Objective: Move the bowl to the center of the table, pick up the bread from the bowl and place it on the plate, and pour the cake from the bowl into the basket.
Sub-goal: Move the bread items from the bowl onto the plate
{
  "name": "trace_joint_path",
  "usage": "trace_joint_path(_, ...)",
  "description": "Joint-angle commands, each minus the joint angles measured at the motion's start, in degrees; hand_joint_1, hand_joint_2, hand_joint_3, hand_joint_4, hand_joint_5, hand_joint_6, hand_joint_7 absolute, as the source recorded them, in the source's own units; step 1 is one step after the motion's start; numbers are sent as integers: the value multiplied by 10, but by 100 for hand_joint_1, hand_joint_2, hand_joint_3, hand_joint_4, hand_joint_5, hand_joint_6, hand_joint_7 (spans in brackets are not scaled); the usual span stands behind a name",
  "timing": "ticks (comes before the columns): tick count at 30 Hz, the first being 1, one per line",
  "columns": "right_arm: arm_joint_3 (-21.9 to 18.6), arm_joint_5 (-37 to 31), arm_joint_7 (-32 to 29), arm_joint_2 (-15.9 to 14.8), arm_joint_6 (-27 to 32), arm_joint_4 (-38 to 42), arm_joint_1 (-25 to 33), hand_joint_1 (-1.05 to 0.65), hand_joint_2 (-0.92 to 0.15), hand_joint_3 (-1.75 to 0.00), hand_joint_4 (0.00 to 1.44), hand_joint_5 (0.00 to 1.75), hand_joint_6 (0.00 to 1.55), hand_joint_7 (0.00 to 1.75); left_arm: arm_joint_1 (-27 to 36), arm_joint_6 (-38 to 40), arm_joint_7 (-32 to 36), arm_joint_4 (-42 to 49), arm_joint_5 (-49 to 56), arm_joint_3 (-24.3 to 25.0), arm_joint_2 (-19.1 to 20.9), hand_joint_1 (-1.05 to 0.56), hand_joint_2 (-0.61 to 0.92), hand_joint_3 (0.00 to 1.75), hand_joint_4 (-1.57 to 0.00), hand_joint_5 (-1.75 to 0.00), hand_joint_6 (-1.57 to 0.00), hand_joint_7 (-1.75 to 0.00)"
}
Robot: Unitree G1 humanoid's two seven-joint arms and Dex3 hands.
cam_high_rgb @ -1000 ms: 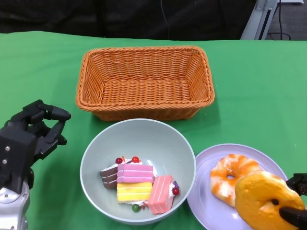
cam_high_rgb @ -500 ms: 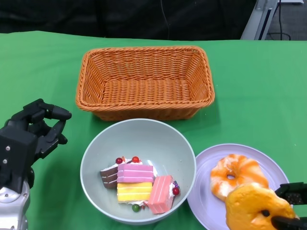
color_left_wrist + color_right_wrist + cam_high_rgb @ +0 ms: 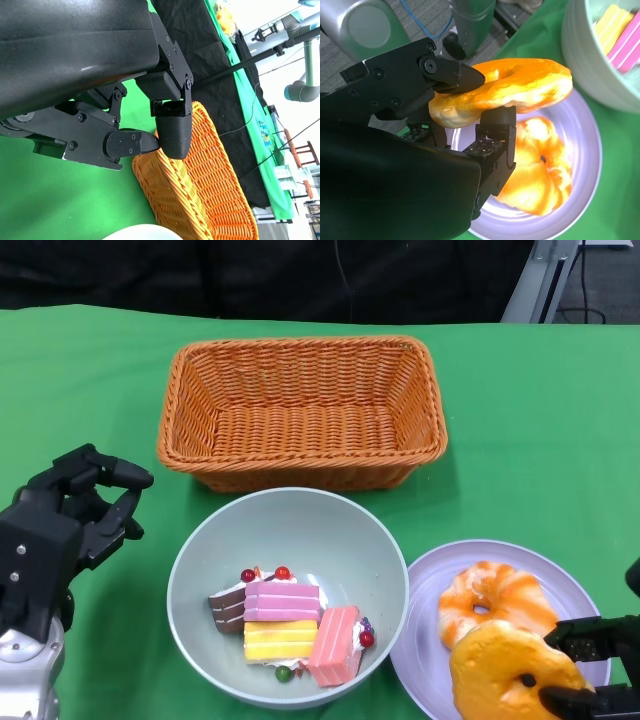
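Bread held over the plate at the bench's near right edge.

Nearest, the right hand (image 3: 600, 670) pinched a golden ring of bread (image 3: 515, 675) above the near side of the lilac plate (image 3: 425, 625), where an orange-and-white ring bread (image 3: 497, 602) already lay. Beside the plate, toward the middle of the near edge, stood the grey bowl (image 3: 300, 515) with the cake slices (image 3: 290, 625) inside. At the near left, the left hand (image 3: 75, 515) hovered off the green bench (image 3: 540, 420), grasping nothing, fingers loosely curled. Farthest, just behind the bowl, sat the orange wicker basket (image 3: 300, 365).
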Motion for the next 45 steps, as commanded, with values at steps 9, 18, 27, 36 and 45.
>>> trace_joint_path(9, 49, -41, -28, 19, -27, 70, -34, -10, -73, -71, 65, 169, 66, 134, 14, 10, 1, -24, -1, 2, 7, -10, 92, 39, -79, -140, -78, -112)
trace_joint_path(18, 88, -71, -22, 14, -75, 118, -47, -11, -70, -69, 64, 167, 67, 132, 23, 21, -2, -42, -3, 1, 7, -10, 92, 39, -79, -141, -77, -113)
trace_joint_path(27, 131, -179, -62, 1, -185, 77, -6, -31, -92, -31, 66, 63, 66, 29, 16, 21, -5, -31, -4, 2, 9, -10, 92, 39, -79, -141, -77, -113)
trace_joint_path(36, 167, -306, -90, -13, -236, 22, 26, -43, -92, -20, 55, 31, 60, 0, 17, 24, -2, -33, 2, -1, 11, -10, 92, 39, -79, -140, -77, -113)
trace_joint_path(45, 169, -360, -86, 6, -234, 13, 31, -50, -92, -21, 48, 14, 48, 0, 18, 23, -5, -31, -1, -1, 11, -9, 92, 39, -78, -139, -76, -113)
